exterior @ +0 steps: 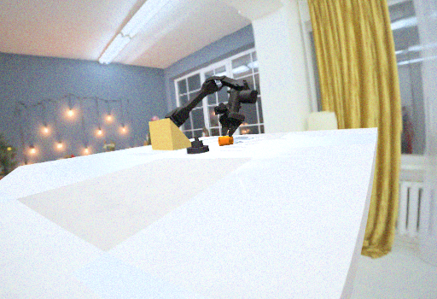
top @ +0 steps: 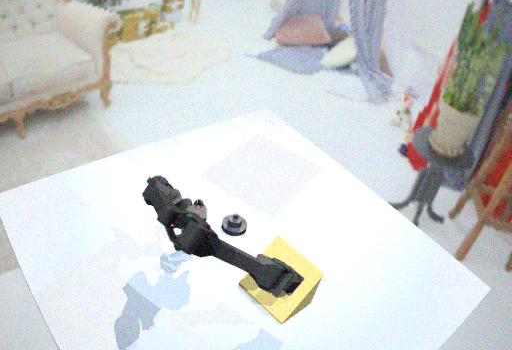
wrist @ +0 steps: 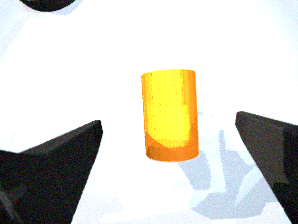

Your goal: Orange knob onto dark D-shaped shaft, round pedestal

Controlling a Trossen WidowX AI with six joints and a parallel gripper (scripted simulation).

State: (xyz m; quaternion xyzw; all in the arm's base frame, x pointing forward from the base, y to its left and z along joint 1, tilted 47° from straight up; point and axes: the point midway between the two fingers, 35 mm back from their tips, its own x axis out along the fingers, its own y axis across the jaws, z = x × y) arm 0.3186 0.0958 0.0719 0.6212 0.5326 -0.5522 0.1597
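Note:
The orange knob (exterior: 225,141) (wrist: 170,115) lies on its side on the table; in the top view the arm hides it. My gripper (wrist: 168,122) (exterior: 230,134) is open and empty, pointing down above the knob. In the wrist view the knob lies between the two fingertips, about midway, with a gap on each side. The round dark pedestal (top: 234,225) (exterior: 197,149) stands upright on the table beside the knob, its shaft (top: 235,217) pointing up and bare. Only the pedestal's dark edge (wrist: 49,4) shows at the wrist view's top left. The shaft's flat side cannot be made out.
A yellow wedge-shaped block (top: 281,311) (exterior: 161,135) stands under the arm's base, close to the pedestal. The arm (top: 232,256) reaches from there past the pedestal. A pale square patch (top: 262,173) marks the white table (top: 400,276) beyond the pedestal.

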